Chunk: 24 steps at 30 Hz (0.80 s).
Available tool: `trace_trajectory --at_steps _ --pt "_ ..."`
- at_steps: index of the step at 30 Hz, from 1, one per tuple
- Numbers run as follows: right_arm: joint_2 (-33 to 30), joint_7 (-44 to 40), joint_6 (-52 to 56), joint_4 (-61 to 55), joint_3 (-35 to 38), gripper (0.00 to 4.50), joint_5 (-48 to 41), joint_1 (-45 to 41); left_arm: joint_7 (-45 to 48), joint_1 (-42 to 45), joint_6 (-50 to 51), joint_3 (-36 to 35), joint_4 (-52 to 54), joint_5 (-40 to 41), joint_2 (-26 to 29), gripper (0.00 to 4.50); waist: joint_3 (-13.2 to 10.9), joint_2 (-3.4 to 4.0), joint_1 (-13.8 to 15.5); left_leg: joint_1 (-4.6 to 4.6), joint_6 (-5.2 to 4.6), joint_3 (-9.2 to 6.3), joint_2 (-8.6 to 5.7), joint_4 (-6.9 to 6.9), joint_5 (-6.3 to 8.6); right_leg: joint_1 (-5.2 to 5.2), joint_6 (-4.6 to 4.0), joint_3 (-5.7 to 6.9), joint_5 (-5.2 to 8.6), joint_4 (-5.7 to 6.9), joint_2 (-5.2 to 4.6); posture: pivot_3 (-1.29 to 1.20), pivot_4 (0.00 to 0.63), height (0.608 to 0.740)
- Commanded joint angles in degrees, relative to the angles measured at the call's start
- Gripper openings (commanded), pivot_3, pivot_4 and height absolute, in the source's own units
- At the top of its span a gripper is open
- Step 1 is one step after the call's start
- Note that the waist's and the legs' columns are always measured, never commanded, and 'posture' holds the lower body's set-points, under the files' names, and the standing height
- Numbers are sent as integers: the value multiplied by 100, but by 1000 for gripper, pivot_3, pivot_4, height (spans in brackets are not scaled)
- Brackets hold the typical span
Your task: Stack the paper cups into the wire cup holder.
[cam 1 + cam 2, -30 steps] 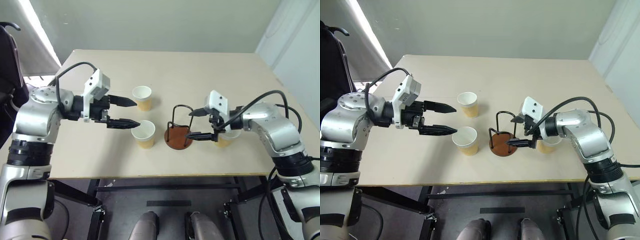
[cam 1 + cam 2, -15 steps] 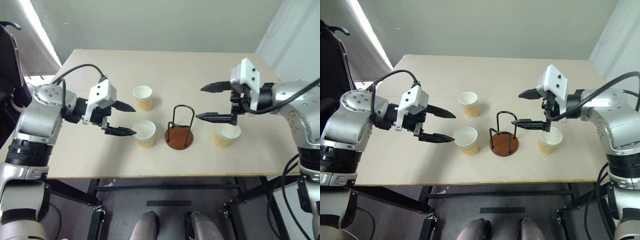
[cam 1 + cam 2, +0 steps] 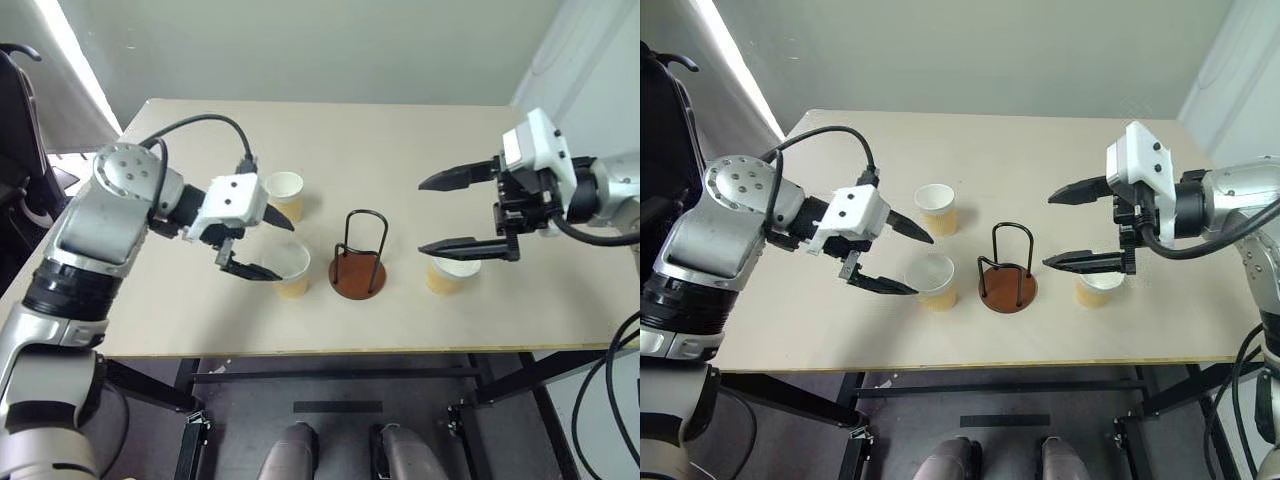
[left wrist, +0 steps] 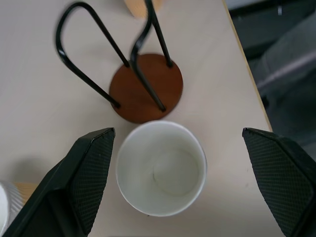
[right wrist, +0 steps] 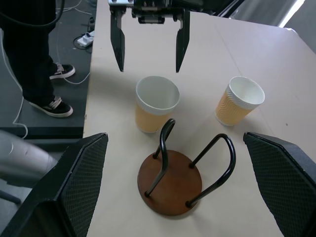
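Note:
Three tan paper cups stand upright on the table: one at the back left [image 3: 285, 195], one in front of it [image 3: 290, 268], one on the right [image 3: 453, 273]. The wire cup holder [image 3: 357, 273], a brown disc with black wire loops, stands between the front cup and the right cup and holds nothing. My left gripper [image 3: 272, 250] is open and tilted down over the front cup [image 4: 160, 168], which lies between its fingers [image 4: 84, 173] untouched. My right gripper [image 3: 424, 217] is open above the right cup, its lower finger crossing over the rim, well clear of the holder [image 5: 170, 180].
The beige table [image 3: 400, 140] has bare room behind the cups and holder. Its front edge runs close to the front cup and the holder. A person's legs [image 5: 34, 74] stand on the floor beyond the table's left side, behind my left arm.
My right gripper has lifted away from the holder and drawn back to the right, above the right cup. My left gripper has rolled and tipped down over the front cup.

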<state>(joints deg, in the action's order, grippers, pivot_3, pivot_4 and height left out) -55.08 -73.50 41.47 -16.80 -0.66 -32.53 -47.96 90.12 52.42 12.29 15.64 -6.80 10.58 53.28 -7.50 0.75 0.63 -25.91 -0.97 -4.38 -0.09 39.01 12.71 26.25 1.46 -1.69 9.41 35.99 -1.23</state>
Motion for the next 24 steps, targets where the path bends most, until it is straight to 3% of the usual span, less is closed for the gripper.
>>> trace_trajectory --at_steps 1,14,24 --pt "-137 -54 -43 -145 209 4462 -143 -93 195 176 -467 60 -241 -288 4 4457 0 0 0 -1 0 0 0 1 0 0 0 0 0 0 0 0 150 740" --pt "-409 -117 -24 -49 129 4462 -110 -103 76 159 -1580 470 -949 -1044 -345 4457 0 0 7 -4 -5 0 0 3 3 1 2 1 -1 0 0 0 150 740" --pt "-456 -184 -214 72 201 4462 -113 56 170 54 -1571 589 -1020 -1148 -620 4457 0 0 10 -5 -6 0 0 4 3 1 25 1 -15 1 0 0 150 740"
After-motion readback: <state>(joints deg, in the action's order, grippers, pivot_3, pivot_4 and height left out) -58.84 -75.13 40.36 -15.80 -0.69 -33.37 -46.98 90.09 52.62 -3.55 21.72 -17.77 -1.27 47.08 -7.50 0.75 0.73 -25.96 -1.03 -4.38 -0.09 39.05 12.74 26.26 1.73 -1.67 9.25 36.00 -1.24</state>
